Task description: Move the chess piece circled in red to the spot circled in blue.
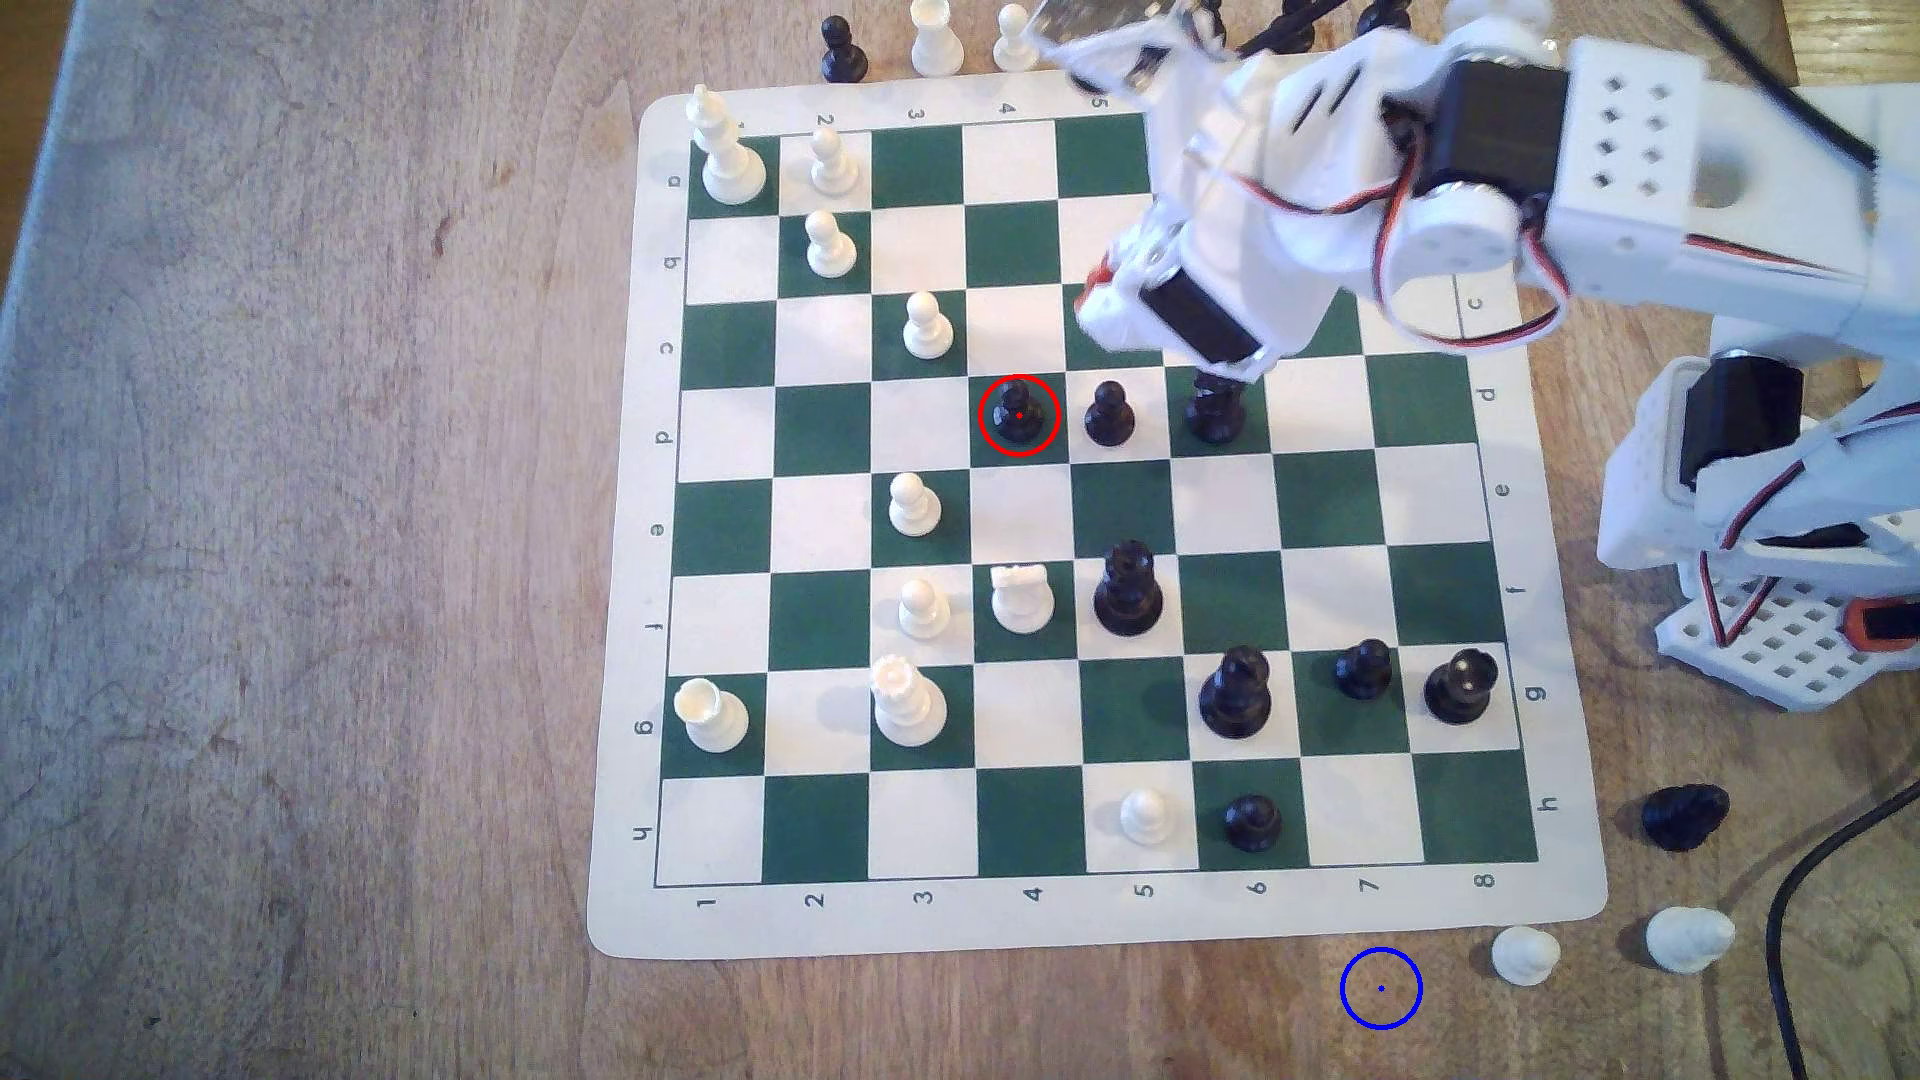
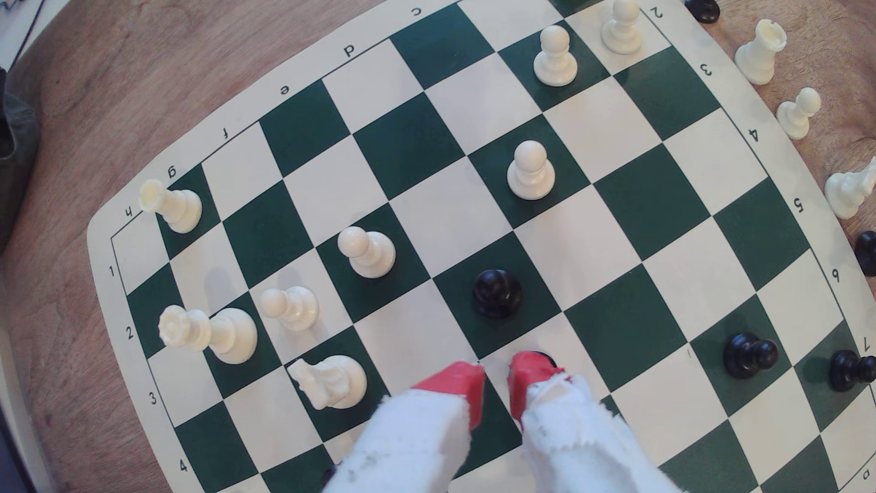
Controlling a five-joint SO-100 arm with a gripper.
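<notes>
The wooden table (image 1: 260, 519) carries the green and cream chess board (image 1: 623, 623), which takes up the middle of the exterior view. The white arm (image 1: 1631, 135) reaches in from that view's upper right. In the wrist view the gripper (image 2: 495, 374) hangs low over the board, its red-tipped fingers parted by a narrow gap with nothing between them.

The chess piece (image 1: 1018, 415), ringed in red, stands upright on a green square just above centre in the exterior view. A second black pawn (image 1: 1110, 415) stands one square to its right, and the wrist view shows the gripper above that neighbour, short of the target (image 2: 497, 294). The spot (image 1: 1381, 989) is bare wood below the board's lower edge, toward the lower right.

The step in hand looks like the approach. To do it well, I would move on past the neighbour, open wider, centre the fingers on the ringed pawn's neck, then descend without brushing either pawn
</notes>
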